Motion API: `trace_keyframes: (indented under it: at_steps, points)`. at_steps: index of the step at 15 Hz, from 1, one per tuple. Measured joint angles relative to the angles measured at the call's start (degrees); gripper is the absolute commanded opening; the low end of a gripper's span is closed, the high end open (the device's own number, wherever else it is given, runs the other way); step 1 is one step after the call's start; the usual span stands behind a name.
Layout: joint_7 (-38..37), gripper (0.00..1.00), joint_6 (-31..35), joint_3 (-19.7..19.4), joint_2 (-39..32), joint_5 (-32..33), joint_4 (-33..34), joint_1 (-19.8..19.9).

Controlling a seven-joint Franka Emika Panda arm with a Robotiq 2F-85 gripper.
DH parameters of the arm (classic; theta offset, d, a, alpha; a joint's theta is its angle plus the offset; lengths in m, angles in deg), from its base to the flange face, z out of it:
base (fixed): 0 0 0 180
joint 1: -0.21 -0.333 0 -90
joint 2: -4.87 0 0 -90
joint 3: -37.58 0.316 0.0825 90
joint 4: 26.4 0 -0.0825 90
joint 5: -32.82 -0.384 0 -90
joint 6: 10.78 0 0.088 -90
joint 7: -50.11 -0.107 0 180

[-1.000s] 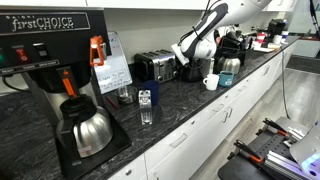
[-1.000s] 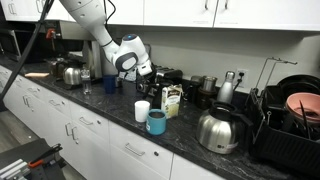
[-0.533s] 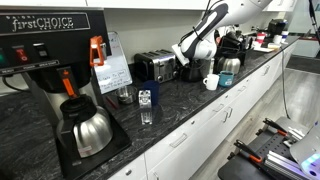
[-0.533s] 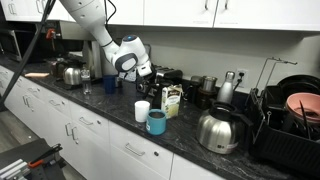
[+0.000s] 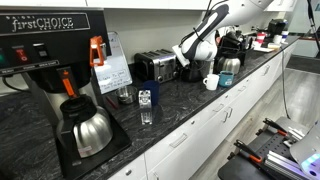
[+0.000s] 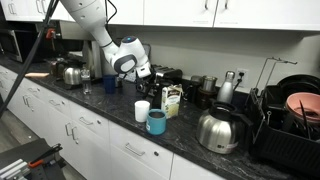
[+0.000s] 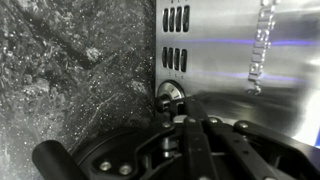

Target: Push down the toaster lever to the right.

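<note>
The black and steel toaster [image 5: 154, 66] stands on the dark stone counter; it also shows in an exterior view [image 6: 167, 76]. My gripper [image 5: 181, 62] is right at the toaster's end face, seen in both exterior views [image 6: 148, 71]. In the wrist view the toaster's steel face [image 7: 235, 60] with vent slots fills the right side. A round metal knob [image 7: 171, 94] sits just above my fingertips [image 7: 186, 122]. The fingers are together and hold nothing. I cannot make out the lever itself.
A white mug [image 5: 211, 82] and blue cup [image 6: 156, 122] stand near the front edge. Steel kettles [image 5: 229, 64] [image 6: 218, 128], a coffee machine [image 5: 55, 60] with carafe [image 5: 88, 130], a glass [image 5: 146, 112] and a dish rack [image 6: 290, 120] crowd the counter.
</note>
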Motion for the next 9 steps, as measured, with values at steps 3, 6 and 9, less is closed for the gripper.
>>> trace_keyframes:
  at_steps: [3, 6, 9]
  points:
    - [0.18, 0.00, 0.54, 2.36, 0.00, 0.00, -0.01, 2.28]
    - [0.67, 0.00, 0.66, 3.89, 0.05, 0.04, 0.10, 3.84]
    - [2.64, 0.00, 0.63, 6.65, 0.25, 0.06, 0.09, 6.50]
